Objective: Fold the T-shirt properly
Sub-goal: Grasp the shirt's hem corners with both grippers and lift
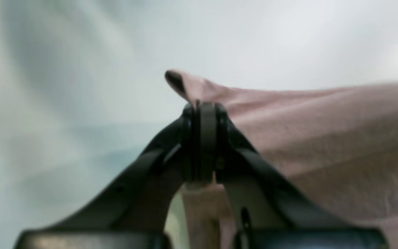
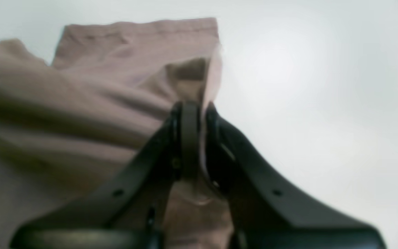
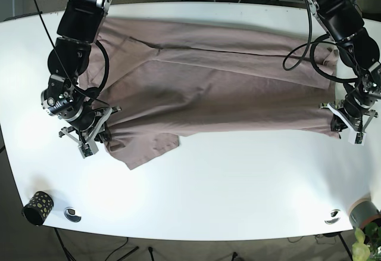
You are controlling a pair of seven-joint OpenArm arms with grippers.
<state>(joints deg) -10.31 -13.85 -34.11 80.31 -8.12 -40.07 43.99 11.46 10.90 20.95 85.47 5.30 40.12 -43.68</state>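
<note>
A dusty-pink T-shirt (image 3: 214, 85) lies spread across the white table (image 3: 238, 177), with one long fold running across it. My left gripper (image 3: 342, 123) is at the shirt's right edge and is shut on the T-shirt (image 1: 323, 138); in the left wrist view a pinch of fabric pokes up past its closed fingers (image 1: 202, 138). At the shirt's lower left corner, beside a sleeve (image 3: 146, 151), sits my right gripper (image 3: 97, 131). It too is shut on the T-shirt (image 2: 81, 121), with a thin fabric edge held between its fingertips (image 2: 190, 138).
A small dark speckled cup (image 3: 37, 207) stands at the front left corner. Two round fittings (image 3: 72, 214) (image 3: 333, 216) sit near the table's front edge. A grey pot with a plant (image 3: 364, 216) is at the front right corner. Cables hang behind the table.
</note>
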